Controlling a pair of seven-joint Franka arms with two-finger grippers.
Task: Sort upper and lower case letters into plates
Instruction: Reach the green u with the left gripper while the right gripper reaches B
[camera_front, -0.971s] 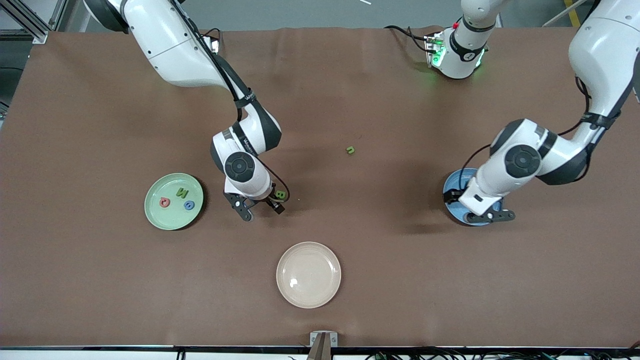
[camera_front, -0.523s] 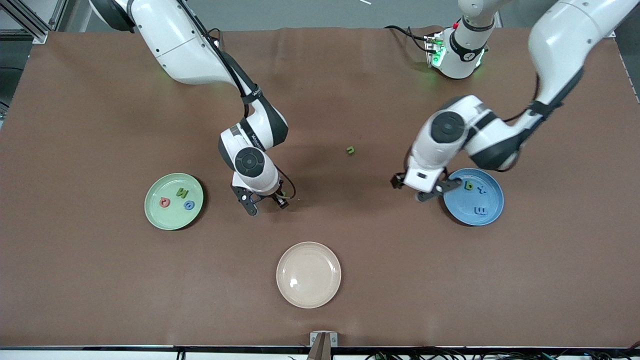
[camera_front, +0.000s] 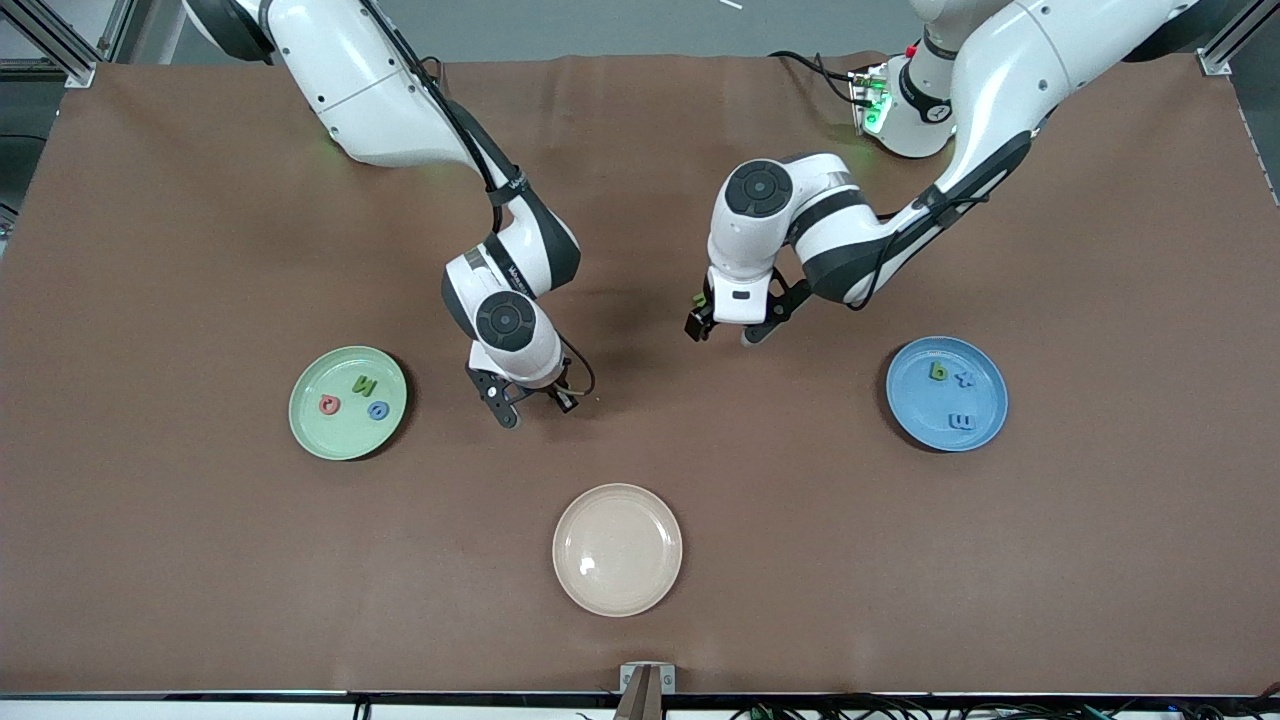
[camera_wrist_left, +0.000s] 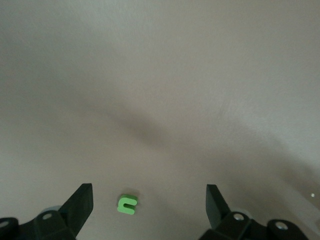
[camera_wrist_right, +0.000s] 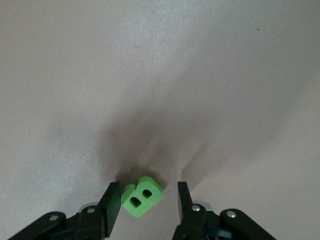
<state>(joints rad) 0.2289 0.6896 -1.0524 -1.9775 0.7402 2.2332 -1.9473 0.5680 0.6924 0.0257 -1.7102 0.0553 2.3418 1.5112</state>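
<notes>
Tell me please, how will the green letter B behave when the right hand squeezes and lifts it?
The green B looks chunky and stiff, so it should hardly deform. Being tiny, it is probably light. It sits tilted between the fingers of the right hand, so it may twist as they close.

green B (camera_wrist_right: 142, 196) hidden in front view, left arm covering small n (camera_wrist_left: 127, 204)

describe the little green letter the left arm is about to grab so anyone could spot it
Start at the middle of the brown table, under the left gripper, whose jaws are open. The small green letter n lies there on bare cloth, the only letter outside a plate apart from the capital B between the right gripper's jaws.
</notes>
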